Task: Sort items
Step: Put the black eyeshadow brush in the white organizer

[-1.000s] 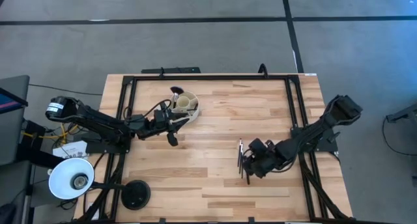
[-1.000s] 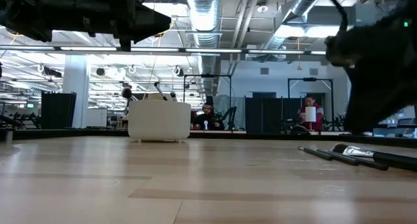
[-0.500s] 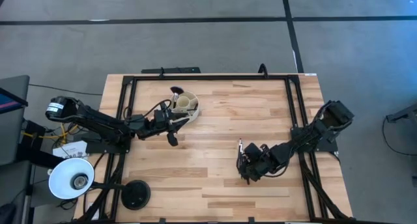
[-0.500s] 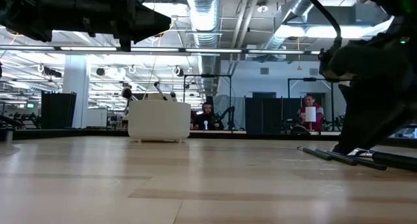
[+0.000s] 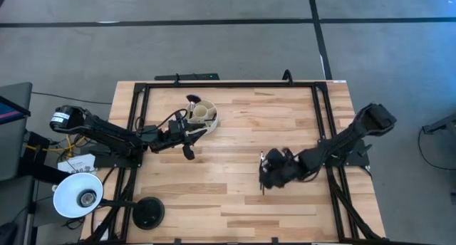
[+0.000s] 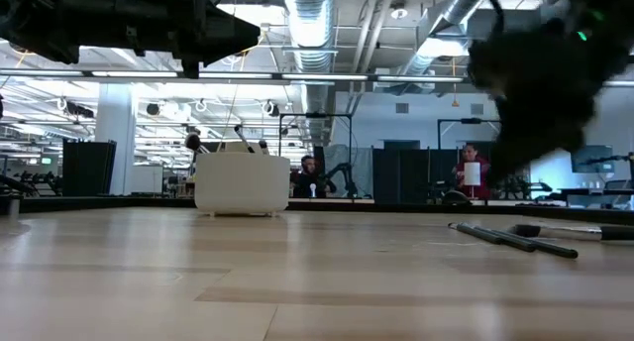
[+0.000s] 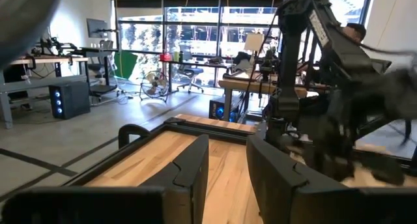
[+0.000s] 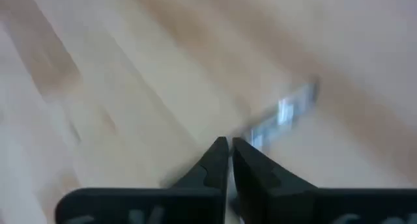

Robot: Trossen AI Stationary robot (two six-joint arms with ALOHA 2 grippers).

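Note:
Thin dark brushes [image 6: 510,238] lie flat on the table at the right. My right gripper [image 8: 228,144] is shut on nothing; it hangs above that pile [image 5: 265,177] and shows only as a blur in the low view [image 6: 535,73]. The cream cup [image 5: 204,115] stands at the far left with brushes sticking up out of it [image 6: 241,135], one with a fluffy head [image 5: 191,100]. My left gripper [image 7: 228,165] waits open beside the cup's near side [image 5: 187,144], with nothing between its fingers. My right gripper has nothing between its two fingertips [image 8: 218,149], slanting down from above. The silvery ferrule [image 8: 260,129] of a brush on the table shows beyond the tips.
A black frame [image 5: 228,84] runs around the wooden table. A white lamp shade [image 5: 77,195] and a round black base [image 5: 148,214] sit at the near left corner. Bare wood lies between the cup and the brushes.
My right gripper dipped down until its fingers reached the brushes on the table, then rose again, turning at the wrist. The brushes on the table have shifted.

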